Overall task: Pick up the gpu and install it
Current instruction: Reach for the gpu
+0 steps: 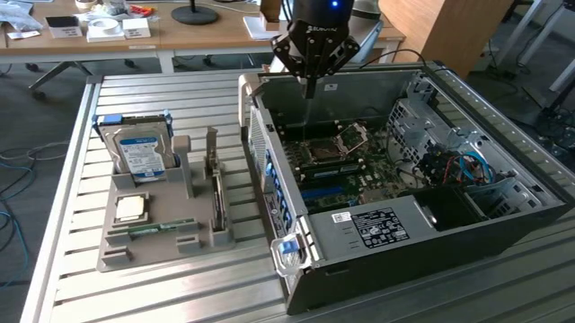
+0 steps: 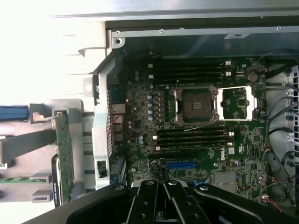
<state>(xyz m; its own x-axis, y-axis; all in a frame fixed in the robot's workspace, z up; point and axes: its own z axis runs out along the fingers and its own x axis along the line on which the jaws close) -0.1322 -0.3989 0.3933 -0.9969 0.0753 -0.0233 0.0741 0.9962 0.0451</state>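
The end effector point(image 1: 310, 89) hangs over the open computer case point(image 1: 431, 235), above the motherboard point(image 1: 359, 168). Its fingers are pressed together and pinch nothing. The gpu point(image 2: 64, 154) stands on edge in the grey holder point(image 1: 153, 252) on the tabletop point(image 1: 161, 94), just beside the case on the exterior view's left. It shows edge-on as a thin green strip, so its fan and bracket cannot be made out. A hard drive point(image 1: 139, 151) stands upright in the same holder.

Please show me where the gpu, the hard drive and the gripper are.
gpu point(image 2: 64, 156): wrist view, green board edge.
hard drive point(image 1: 144, 158): exterior view, blue-white label.
gripper point(image 1: 310, 93): exterior view, shut fingertips.
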